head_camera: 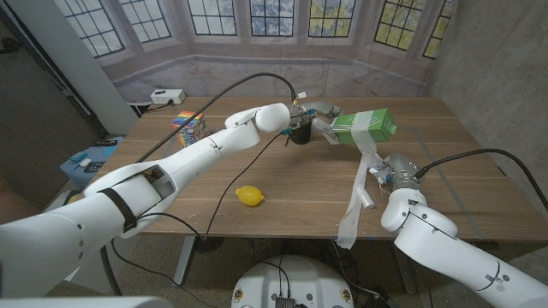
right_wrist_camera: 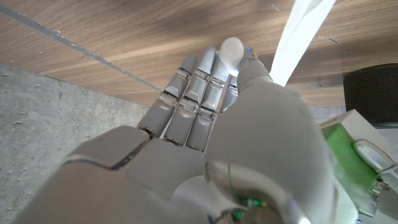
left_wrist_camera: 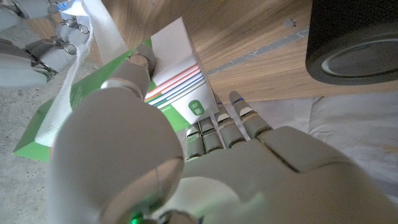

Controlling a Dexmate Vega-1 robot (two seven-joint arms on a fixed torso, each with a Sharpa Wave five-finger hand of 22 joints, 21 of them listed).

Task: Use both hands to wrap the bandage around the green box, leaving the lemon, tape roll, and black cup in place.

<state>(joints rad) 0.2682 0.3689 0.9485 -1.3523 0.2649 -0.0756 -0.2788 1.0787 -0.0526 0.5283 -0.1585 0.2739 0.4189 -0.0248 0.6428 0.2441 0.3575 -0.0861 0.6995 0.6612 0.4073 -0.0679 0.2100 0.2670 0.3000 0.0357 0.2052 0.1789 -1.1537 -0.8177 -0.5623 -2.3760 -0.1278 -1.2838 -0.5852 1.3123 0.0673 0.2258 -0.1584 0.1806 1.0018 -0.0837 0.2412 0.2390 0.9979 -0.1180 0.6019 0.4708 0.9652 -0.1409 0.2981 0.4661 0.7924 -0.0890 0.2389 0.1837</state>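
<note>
The left hand (head_camera: pixel 315 114) grips the green box (head_camera: pixel 364 126) raised over the desk's (head_camera: pixel 445 184) far side; the right hand (head_camera: pixel 387 171) pinches the bandage (head_camera: pixel 358 192) trailing off it. Keep the strip taut, turning the box steadily, clear of the black cup (head_camera: pixel 299 133).

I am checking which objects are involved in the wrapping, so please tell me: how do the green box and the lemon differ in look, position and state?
The green box is angular, green with white, while the lemon is rounded and yellow. The left hand grips the green box at the far side of the table; no hand touches the lemon, which lies near the front edge. The white bandage crosses the green box and trails toward the right hand; the lemon has nothing on it.
</note>
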